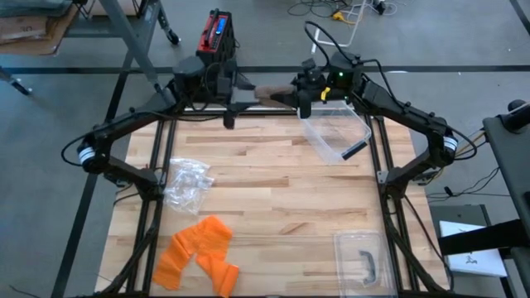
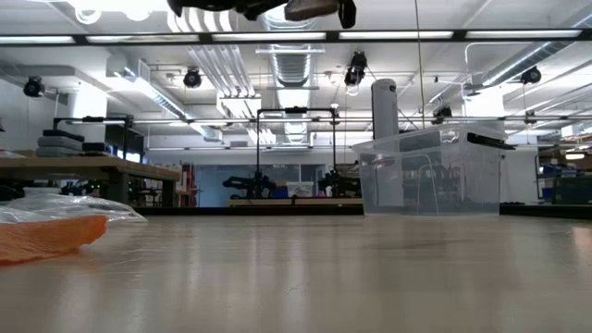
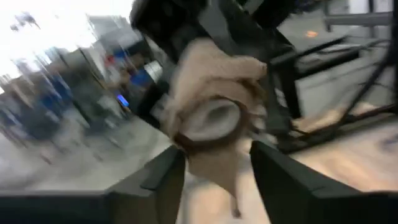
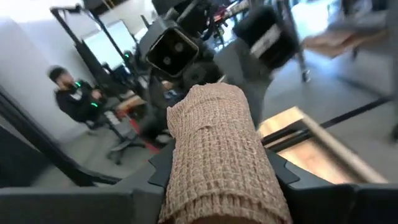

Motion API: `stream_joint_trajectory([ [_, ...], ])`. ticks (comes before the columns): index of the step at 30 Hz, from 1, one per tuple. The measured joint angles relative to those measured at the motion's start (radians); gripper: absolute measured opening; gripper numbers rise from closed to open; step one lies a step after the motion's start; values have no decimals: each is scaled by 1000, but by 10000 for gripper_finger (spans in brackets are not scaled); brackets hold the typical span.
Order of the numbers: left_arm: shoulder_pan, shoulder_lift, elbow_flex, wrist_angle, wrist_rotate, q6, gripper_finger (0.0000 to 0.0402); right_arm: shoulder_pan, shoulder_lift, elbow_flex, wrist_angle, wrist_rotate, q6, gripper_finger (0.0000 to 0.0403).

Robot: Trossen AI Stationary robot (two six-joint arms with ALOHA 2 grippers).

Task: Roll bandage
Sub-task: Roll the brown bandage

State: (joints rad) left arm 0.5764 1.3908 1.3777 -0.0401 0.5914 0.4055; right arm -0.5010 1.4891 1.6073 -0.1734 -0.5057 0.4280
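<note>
My right gripper [image 4: 217, 180] is clamped on the bandage [image 4: 219, 155], a tan woven roll that fills the lower centre of the right wrist view, with a dark finger pressing each side. My left gripper [image 3: 214, 171] stands apart: its two fingers [image 3: 158, 177] flank the roll's open end without touching it, and a loose tail of cloth hangs down between them. In the high view both grippers meet at top centre, above the far edge of the desk [image 1: 273, 190], the bandage [image 1: 269, 91] a small tan bar between them. That view shows the clear bin [image 1: 335, 136] lying right of centre, its lid [image 1: 363, 258] at lower right, the orange cloth [image 1: 199, 252] and the clear bag [image 1: 189, 184] at lower left. The low view shows the bandage [image 2: 310, 9] at its top edge, high off the desk. A seated person [image 4: 78, 96] appears only in the right wrist view.
</note>
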Motion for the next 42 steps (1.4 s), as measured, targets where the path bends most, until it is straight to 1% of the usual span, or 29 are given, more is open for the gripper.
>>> stream_joint_trajectory([
  [1, -2, -3, 14, -49, 15, -20, 190, -2, 0, 0, 0, 9, -40, 125],
  [3, -4, -3, 43, -95, 54, -70, 218, -6, 0, 1, -1, 55, -123, 122],
  [5, -4, -2, 69, -97, 77, -138, 249, -7, 0, 1, -2, 91, -213, 121],
  [7, -4, -1, 93, -98, 78, -193, 280, -5, 0, 1, -3, 106, -278, 121],
  [8, -4, 3, 105, -102, 73, -202, 294, -5, 0, 1, 2, 111, -299, 121],
  [11, -5, 12, 137, -107, 17, -193, 334, -5, -1, 1, 4, 117, -345, 120],
  [14, -7, 21, 157, -114, -51, -145, 362, -2, -1, 1, 10, 138, -359, 120],
  [15, -7, 23, 160, -114, -59, -134, 367, -2, -2, 1, 8, 137, -361, 120],
  [18, -7, 24, 162, -126, -56, -126, 374, -2, -2, 1, -6, 136, -373, 120],
  [20, -6, 18, 167, -148, -25, -126, 371, 0, -2, 1, -13, 132, -378, 118],
  [23, -3, -2, 201, -242, 19, -126, 360, 5, -2, 1, -22, 111, -391, 118],
  [26, -2, -25, 243, -321, 28, -99, 349, 9, -1, 0, -25, 100, -404, 118],
  [27, -2, -32, 250, -326, 27, -88, 347, 8, 0, 0, -24, 103, -411, 118],
  [29, -4, -35, 251, -279, 12, -96, 342, 8, 0, 0, -20, 114, -435, 116],
  [31, -4, -31, 239, -202, -13, -163, 338, 12, 0, 0, -17, 122, -477, 115],
  [33, -1, -15, 234, -169, -30, -189, 336, 23, 0, 0, -13, 122, -523, 115],
  [35, 2, 8, 234, -171, -35, -184, 336, 34, 0, 0, -12, 122, -564, 115],
  [38, 1, 44, 233, -167, -32, -139, 341, 49, 0, 0, -7, 137, -616, 115],
  [42, 1, 83, 233, -135, -26, -129, 351, 59, 0, 0, -1, 147, -626, 115],
])
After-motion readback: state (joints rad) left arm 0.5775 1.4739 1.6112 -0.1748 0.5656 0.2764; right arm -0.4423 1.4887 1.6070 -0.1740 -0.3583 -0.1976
